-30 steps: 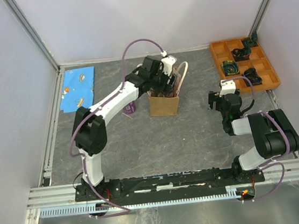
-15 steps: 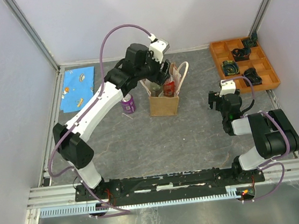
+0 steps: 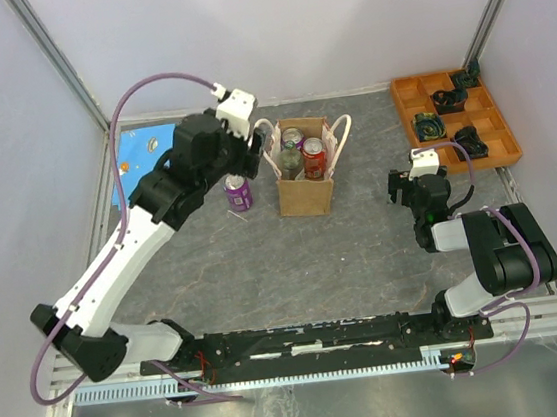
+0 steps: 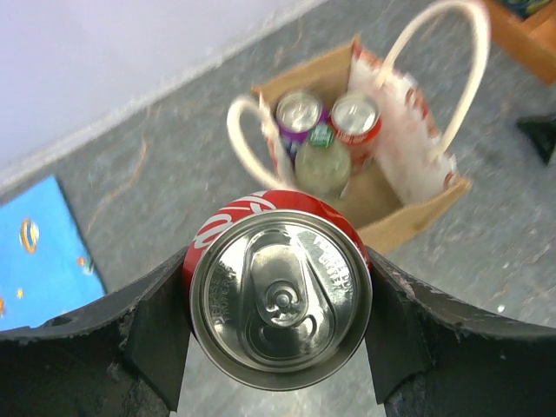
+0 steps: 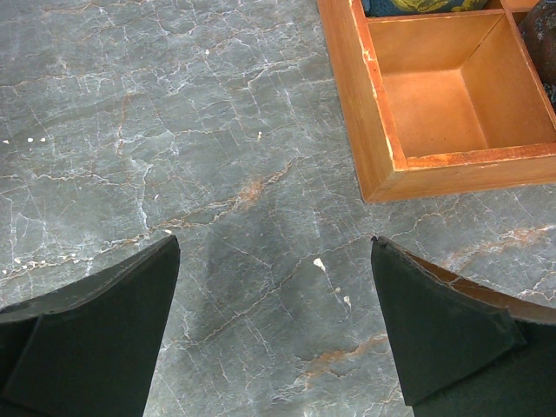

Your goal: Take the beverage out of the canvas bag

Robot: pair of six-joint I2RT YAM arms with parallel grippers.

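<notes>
My left tool (image 4: 280, 323) clamps a red can (image 4: 278, 291) just left of the canvas bag (image 3: 305, 195) near the desk's far edge; best lowered upright, clear of the purple can (image 3: 239, 193) standing nearby.

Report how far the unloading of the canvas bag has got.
Done: one purple can stands on the table left of the canvas bag. In hand: the left gripper is shut on a red can, clear of the bag. Left: inside sit a second purple can, a second red can and a green-topped drink. The right gripper is open, idle.
</notes>
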